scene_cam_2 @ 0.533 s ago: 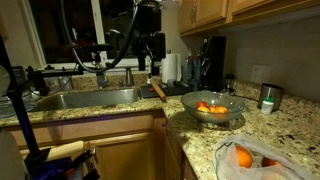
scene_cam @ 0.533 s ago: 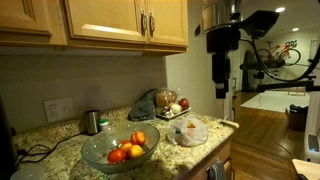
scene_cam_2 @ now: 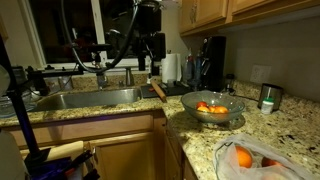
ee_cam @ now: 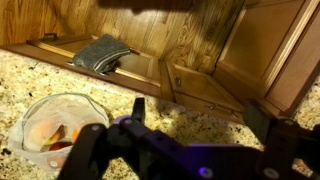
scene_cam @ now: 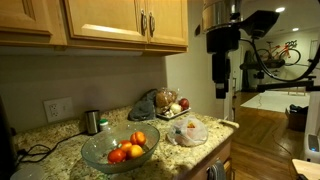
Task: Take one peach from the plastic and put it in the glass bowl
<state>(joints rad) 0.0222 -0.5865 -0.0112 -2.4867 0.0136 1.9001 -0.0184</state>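
Observation:
The clear plastic bag (scene_cam: 188, 131) lies on the granite counter near its edge, with peaches inside. It also shows in an exterior view (scene_cam_2: 258, 160) and at the lower left of the wrist view (ee_cam: 58, 136). The glass bowl (scene_cam: 119, 149) stands on the counter and holds several peaches; it also shows in an exterior view (scene_cam_2: 213, 109). My gripper (scene_cam: 221, 90) hangs high above the counter's front edge, to one side of the bag. In the wrist view its fingers (ee_cam: 197, 112) are spread wide with only counter between them. It is open and empty.
A second container of fruit (scene_cam: 170, 104) and a grey cloth (ee_cam: 103, 55) sit against the wall behind the bag. A metal cup (scene_cam: 92, 122) stands near the wall outlet. A sink (scene_cam_2: 85, 98) and a paper towel roll (scene_cam_2: 171, 68) lie along the counter. Wooden cabinets hang overhead.

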